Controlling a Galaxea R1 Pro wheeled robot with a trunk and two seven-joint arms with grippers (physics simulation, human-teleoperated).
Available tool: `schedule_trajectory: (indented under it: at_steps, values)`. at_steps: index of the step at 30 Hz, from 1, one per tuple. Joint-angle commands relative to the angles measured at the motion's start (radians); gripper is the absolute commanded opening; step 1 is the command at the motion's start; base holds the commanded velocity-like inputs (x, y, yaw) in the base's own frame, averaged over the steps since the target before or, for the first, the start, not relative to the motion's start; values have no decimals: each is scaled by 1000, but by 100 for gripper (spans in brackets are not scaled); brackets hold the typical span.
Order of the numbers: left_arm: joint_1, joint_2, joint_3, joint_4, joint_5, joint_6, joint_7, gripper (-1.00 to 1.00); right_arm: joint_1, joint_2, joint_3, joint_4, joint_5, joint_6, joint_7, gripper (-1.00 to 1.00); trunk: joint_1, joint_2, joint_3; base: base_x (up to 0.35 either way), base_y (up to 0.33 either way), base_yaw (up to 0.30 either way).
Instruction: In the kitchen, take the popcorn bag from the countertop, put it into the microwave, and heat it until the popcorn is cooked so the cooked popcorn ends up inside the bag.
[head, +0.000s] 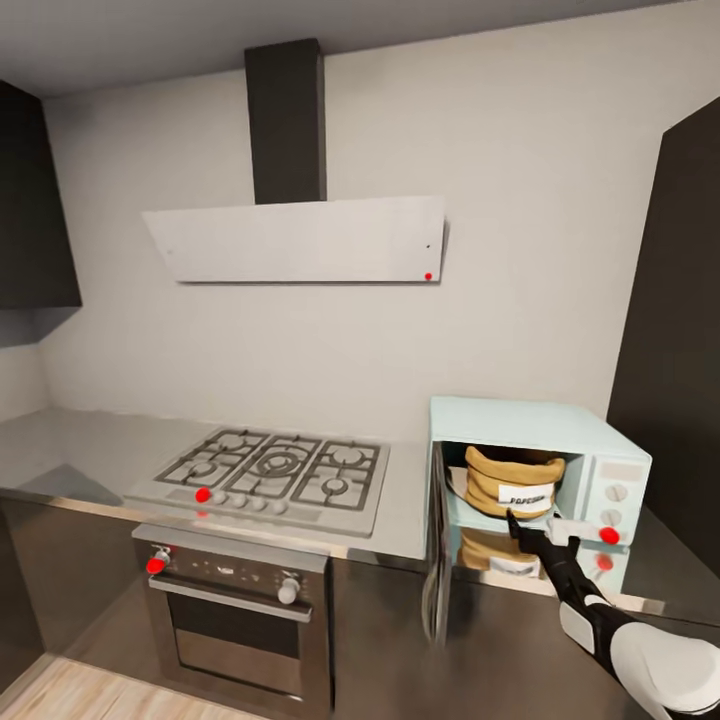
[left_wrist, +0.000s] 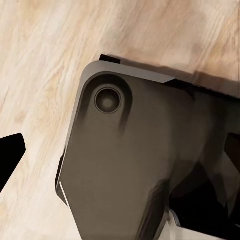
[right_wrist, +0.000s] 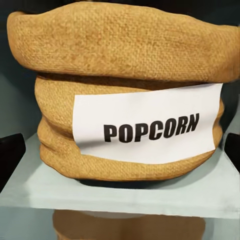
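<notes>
popcorn bag (right_wrist: 127, 95) upright inside microwave (head: 540, 420) | door open | right tool (head: 540, 541) in front

Popcorn bag (right_wrist: 125, 75): tan-brown coarse weave, white label (right_wrist: 150, 125) with black lettering. Microwave (head: 540, 420): pale mint-blue, white knobs (head: 616, 492), red dot. Countertop (head: 70, 440): grey, faintly reflective. Hob (head: 275, 475): steel, black grates. Extractor hood (head: 300, 240): white. Floor (left_wrist: 40, 60): light wood grain.

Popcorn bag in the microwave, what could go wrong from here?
The popcorn bag sits near the front edge of the microwave floor, so pulling the right gripper back carelessly might drag it out. The door stands wide open beside the arm, which might knock it. Heating cannot start until that door is shut.
</notes>
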Motion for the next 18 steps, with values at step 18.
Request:
schedule_trajectory:
  at_steps: [18]
  values:
    - [0,0,2,-2,-1,1,0,100,-1,-5,-7,3,-4,-7,9,100,1,-1,-1,187,-24,0]
